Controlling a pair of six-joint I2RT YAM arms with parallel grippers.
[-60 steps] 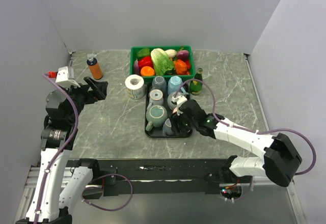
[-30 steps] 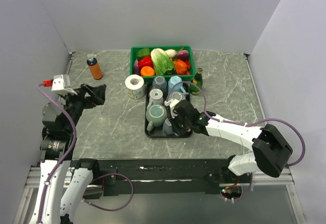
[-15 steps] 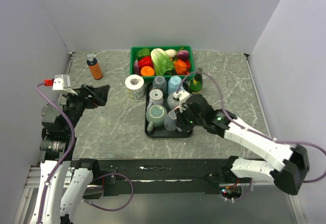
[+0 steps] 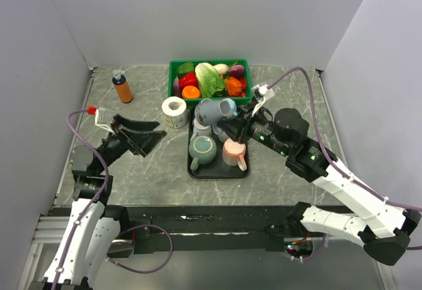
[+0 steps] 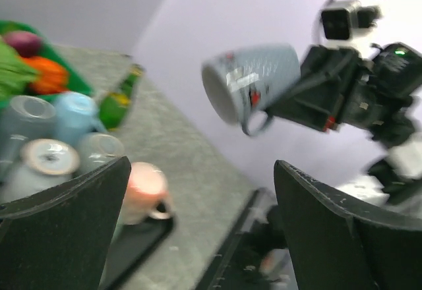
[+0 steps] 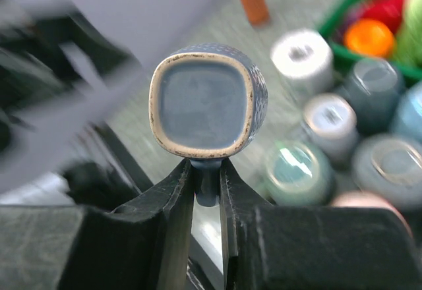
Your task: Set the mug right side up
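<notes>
R gripper [image 6: 207, 173] is pinching the handle of the grey-blue mug [image 4: 212, 111], fingers closed tight on it from both sides. It's holding the mug up in the air over the far half of the black tray [image 4: 217, 176], clear of the other cups. Mug is lying roughly on its side, tipped a bit, w/ the handle hanging underneath. One end is facing back at the R wrist cam: flat blue w/ a tan ring, prob. the base, tho it's too soft there to be sure. The other end is pointing out past the tray's left edge.

L gripper [image 4: 153, 132] is hovering left of the tray, apart from it. Its fingers are spread wide, gripping nothing, and aiming toward the tray and the raised mug.

On the tray, a pink mug [image 4: 232, 150] is sitting near right and a green-grey mug [image 4: 202, 148] near left, w/ several more cups crowding the far part under the lifted one. Just beyond the tray's far edge a green crate [image 4: 208, 62] is holding veg. A paper roll [image 4: 175, 111] is standing just off the tray's far-left corner. An orange bottle [image 4: 122, 87] is standing well to the tray's left, farther back. A green bottle [image 5: 119, 104] is standing by the tray's far-right corner.
</notes>
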